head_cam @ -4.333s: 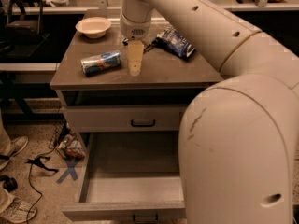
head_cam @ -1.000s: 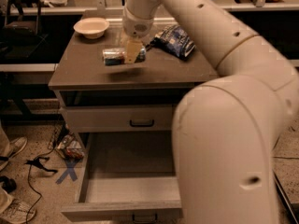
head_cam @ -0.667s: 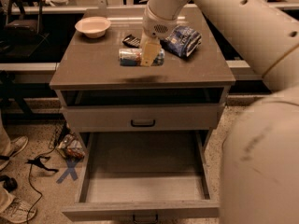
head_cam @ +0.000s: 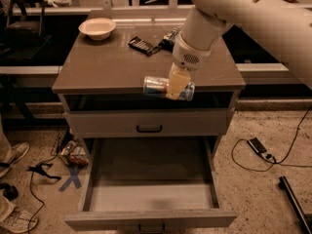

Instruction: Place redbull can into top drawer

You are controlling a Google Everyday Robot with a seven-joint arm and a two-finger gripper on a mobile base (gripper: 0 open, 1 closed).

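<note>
Gripper (head_cam: 176, 87): at the end of the pale arm (head_cam: 229, 9) reaching in from upper right; sits at the front edge of the cabinet top, right of centre. Fingers closed round the can's mid-body; one tan finger lies across the can's front, the other is hidden behind it.
Redbull can (head_cam: 155, 87): in the gripper's hold, lying horizontal, long axis running left-right. Blue/silver w/ red mark. Both ends stick out either side of the finger. Seen against the top's front edge and the dark gap under it (contact w/ the top: cannot tell).
Lower drawer (head_cam: 151, 196): well below the gripper, pulled out toward the camera; pale grey floor showing, small dark handle on its front at the frame's bottom edge.
Shallow drawer (head_cam: 195, 123): just below the gripper, between it and the open drawer; shut. Black bar handle (head_cam: 148, 128) sits below and slightly left of the gripper.
Cabinet top (head_cam: 107, 67): grey-brown slab, spreading behind and left of the gripper.
Bowl (head_cam: 97, 28): well behind and far left of the gripper, nr back-left corner, upright.
Dark flat item (head_cam: 143, 45): behind and a little left of the gripper, lying flat; type cannot be told.
Snack bag (head_cam: 170, 34): behind the gripper, mostly hidden by the arm.
Blue X mark (head_cam: 72, 179): on the speckled floor, below and left of the gripper, beside the open drawer's left wall.
Cable (head_cam: 287, 152): on the floor below and right of the gripper, w/ a small dark device at its near end.
</note>
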